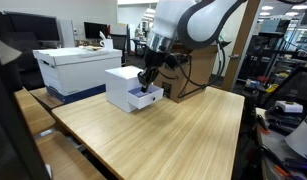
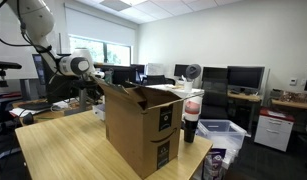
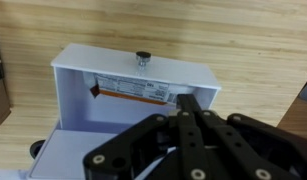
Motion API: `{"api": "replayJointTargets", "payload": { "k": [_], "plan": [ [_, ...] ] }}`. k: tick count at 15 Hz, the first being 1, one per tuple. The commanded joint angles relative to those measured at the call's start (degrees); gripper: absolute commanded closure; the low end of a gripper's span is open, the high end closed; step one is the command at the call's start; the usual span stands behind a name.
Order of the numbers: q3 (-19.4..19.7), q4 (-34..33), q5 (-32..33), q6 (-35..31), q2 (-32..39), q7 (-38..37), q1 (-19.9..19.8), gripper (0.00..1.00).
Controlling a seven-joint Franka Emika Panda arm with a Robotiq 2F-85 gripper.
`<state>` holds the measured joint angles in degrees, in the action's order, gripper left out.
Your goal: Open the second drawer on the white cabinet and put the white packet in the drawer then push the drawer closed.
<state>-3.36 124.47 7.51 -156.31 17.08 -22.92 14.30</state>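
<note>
The white packet (image 3: 133,90) lies in the second drawer (image 3: 93,63) beneath the narrowed, seemingly empty end effector (image 3: 188,102); lift clear, then press squarely near the pull (image 3: 143,57) ahead.

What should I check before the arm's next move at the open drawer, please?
1. Second drawer pulled out of the white cabinet: ok.
2. White packet lying inside the drawer: ok.
3. Gripper free of the packet: cannot tell; its tip sits at the packet's end.
4. Packet flat below the drawer's rim: cannot tell.
5. Dark pull on the drawer front unblocked: ok.
</note>
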Motion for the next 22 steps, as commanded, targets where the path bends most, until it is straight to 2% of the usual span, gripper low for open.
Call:
{"api": "replayJointTargets", "payload": {
  "k": [1, 6, 10, 18, 22],
  "plan": [
    [0.2, -1.5, -0.1, 3.0, -0.1, 0.6, 0.8, 1.0],
    [0.1, 0.2, 0.5, 5.8, -2.9, 0.4, 1.1, 1.0],
    [-0.4, -0.3, -0.2, 12.5, -2.8, 0.3, 0.6, 1.0],
    [-1.3, -0.8, -2.0, 12.3, 0.2, 2.6, -0.4, 1.0],
    [-0.7, -1.5, -1.0, 9.4, 2.6, 2.4, -0.2, 1.0]
  ]
}}
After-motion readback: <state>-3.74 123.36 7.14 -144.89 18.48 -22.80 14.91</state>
